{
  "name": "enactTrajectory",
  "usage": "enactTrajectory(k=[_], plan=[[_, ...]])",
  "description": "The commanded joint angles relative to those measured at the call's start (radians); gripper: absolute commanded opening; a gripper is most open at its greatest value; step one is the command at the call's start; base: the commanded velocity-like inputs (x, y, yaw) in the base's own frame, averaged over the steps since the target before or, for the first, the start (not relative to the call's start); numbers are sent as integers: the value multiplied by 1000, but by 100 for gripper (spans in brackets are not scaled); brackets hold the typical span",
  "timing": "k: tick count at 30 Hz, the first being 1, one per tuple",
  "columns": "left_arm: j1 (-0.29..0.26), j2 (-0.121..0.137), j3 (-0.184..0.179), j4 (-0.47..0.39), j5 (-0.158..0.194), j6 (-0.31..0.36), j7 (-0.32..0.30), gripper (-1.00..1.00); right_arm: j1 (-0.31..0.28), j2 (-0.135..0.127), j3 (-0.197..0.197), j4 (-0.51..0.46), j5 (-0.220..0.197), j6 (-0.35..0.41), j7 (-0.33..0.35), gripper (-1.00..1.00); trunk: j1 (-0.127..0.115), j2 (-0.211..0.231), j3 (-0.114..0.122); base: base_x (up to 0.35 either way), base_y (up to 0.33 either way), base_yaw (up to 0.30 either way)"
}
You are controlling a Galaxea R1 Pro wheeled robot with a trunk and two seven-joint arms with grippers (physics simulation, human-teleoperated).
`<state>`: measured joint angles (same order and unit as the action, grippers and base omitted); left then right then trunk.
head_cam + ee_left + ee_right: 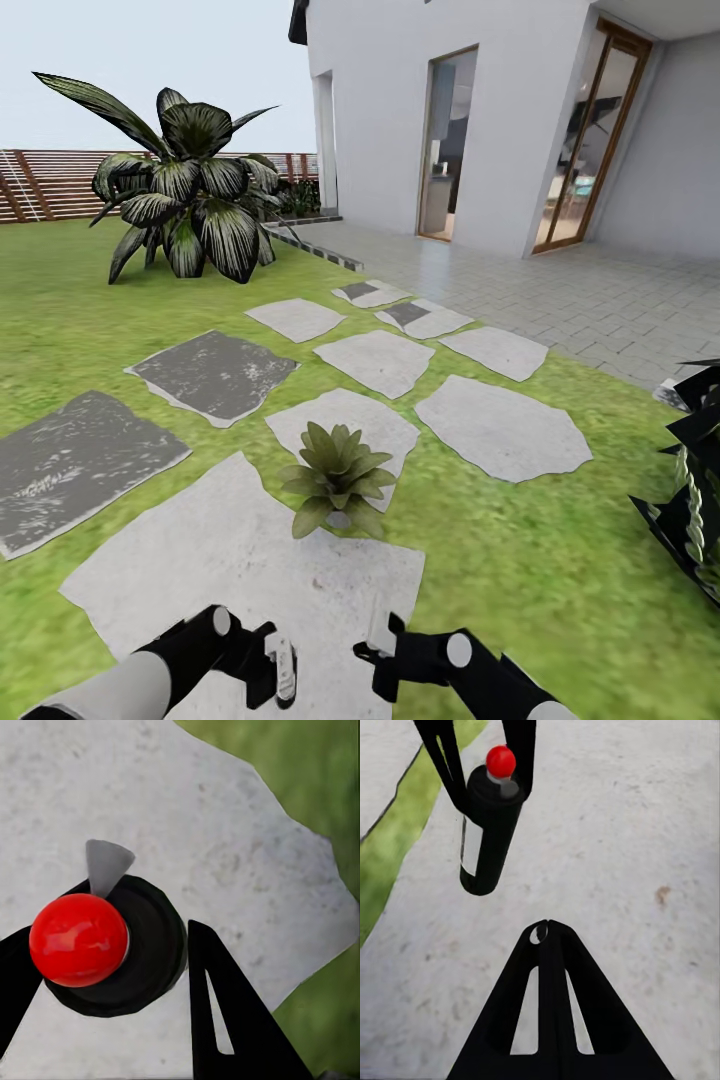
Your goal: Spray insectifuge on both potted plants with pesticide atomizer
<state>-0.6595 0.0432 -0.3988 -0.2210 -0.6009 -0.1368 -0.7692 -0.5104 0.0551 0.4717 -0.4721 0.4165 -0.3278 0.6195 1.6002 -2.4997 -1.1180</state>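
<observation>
Near bottom of head view, over a pale stepping stone (230,560), the left gripper (105,982) has its fingers clamped on the pesticide atomizer (491,825), black bottle w/ red knob. The right gripper (547,934) is empty, fingertips pressed together. One potted plant (338,478) sits just beyond, centre; big dark shrub (190,185) far left.

Dark shrub (190,190), white house (450,110), fence (50,183)

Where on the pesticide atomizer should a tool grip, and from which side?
On the atomizer, around its round black body below the red cap, closing from opposite sides, as the left tool does. That leaves the cap and nozzle free.
</observation>
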Motion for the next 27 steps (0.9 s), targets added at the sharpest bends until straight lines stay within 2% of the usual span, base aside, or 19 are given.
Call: enactTrajectory(k=[1, 2, 6, 18, 22, 27], plan=[[0, -8, 4, -1, -34, -8, 0, -100, 0, 3, -1, 0, 16, -6, -1, -100, 0, 0, -1, 0, 0, 0], [1, -17, 4, -1, -51, -8, 0, -100, 0, 5, -1, 0, 17, -6, -1, -100, 0, 0, -1, 0, 0, 0], [1, -32, 3, -1, -67, -8, 1, -100, 0, 7, -1, -3, 19, -7, -1, -100, 0, 0, -1, 0, 0, 0], [3, -52, 5, -1, -64, -34, -1, -100, 0, 8, -1, -26, 19, -7, -1, -100, 0, 0, -1, 0, 0, 0], [5, -80, 5, -1, -63, -38, -1, -100, 0, 8, -1, -25, 19, -7, -1, -100, 0, 0, -1, 0, 0, 0], [5, -100, 7, -6, -60, -37, 0, -100, 0, 8, -1, -26, 19, -7, -1, -100, 0, 0, -1, 0, 0, 0]])
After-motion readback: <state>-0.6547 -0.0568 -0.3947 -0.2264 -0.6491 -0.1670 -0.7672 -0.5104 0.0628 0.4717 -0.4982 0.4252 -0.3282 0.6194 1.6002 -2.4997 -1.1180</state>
